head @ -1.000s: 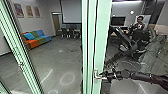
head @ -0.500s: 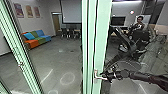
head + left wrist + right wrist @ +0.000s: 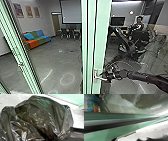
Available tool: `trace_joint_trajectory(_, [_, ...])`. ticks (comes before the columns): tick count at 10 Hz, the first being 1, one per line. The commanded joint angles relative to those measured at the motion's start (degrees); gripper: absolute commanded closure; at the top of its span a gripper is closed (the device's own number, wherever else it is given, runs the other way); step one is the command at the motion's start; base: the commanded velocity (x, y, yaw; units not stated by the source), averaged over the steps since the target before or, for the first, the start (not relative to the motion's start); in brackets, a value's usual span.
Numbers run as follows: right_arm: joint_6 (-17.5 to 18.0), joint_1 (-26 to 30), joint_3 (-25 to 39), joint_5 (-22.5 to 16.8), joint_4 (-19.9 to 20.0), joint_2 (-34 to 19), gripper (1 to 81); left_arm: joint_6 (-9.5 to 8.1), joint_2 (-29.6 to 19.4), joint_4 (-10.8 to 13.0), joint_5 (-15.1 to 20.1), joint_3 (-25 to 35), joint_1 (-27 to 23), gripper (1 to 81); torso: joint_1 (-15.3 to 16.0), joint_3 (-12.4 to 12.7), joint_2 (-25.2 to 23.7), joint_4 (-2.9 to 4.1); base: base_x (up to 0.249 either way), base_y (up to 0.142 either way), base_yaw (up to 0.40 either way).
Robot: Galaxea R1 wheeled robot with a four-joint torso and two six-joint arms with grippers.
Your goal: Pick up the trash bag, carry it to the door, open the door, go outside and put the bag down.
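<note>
Trash bag (image 3: 37, 119), dark and crumpled, is close to your left wrist camera; whether your left pincer is clamped on it, cannot tell. Your right pincer (image 3: 103, 75) is at the handle (image 3: 95, 75) on the green door frame (image 3: 102, 37); apart or together, cannot tell. Farther off, you have a person (image 3: 139, 25).

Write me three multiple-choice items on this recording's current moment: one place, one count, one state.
1. In the head view, the blue, green and orange sofa is on which side of the pale green post bearing a silver handle?
A) right B) left

2. How many framed pictures hang on the wall?
A) three B) five C) one

3. The dark plastic trash bag is:
A) folded flat B) bulging

1 B: it stands left of the post.
2 A: three hang in a row.
3 B: its creased plastic swells out.
</note>
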Motion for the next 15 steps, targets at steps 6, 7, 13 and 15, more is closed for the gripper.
trace_joint_trajectory(6, [0.5,3.0,0.3,0.1,0.4,4.6,1.0,-0.01,1.7,-0.5,3.1,-3.9,-3.2,81.1,0.0,0.0,0.0,-0.04,0.0,0.0,0.0])
trace_joint_trajectory(7, [0.5,2.3,0.1,0.1,0.3,4.7,1.0,-0.01,1.8,-0.4,3.1,-3.9,-3.2,81.1,0.0,0.0,0.0,-0.04,0.0,0.0,0.0])
trace_joint_trajectory(13, [0.4,-3.1,-2.4,0.1,-5.1,8.3,1.0,-0.01,1.9,-0.4,3.1,-3.9,-3.2,81.1,-0.1,0.0,0.0,-0.09,0.0,0.0,0.0])
trace_joint_trajectory(15, [0.4,-5.1,-5.0,0.4,-6.0,9.6,1.0,-0.01,1.9,-0.4,3.1,-4.0,-3.2,81.1,-0.1,0.0,0.0,-0.09,0.0,0.0,0.0])
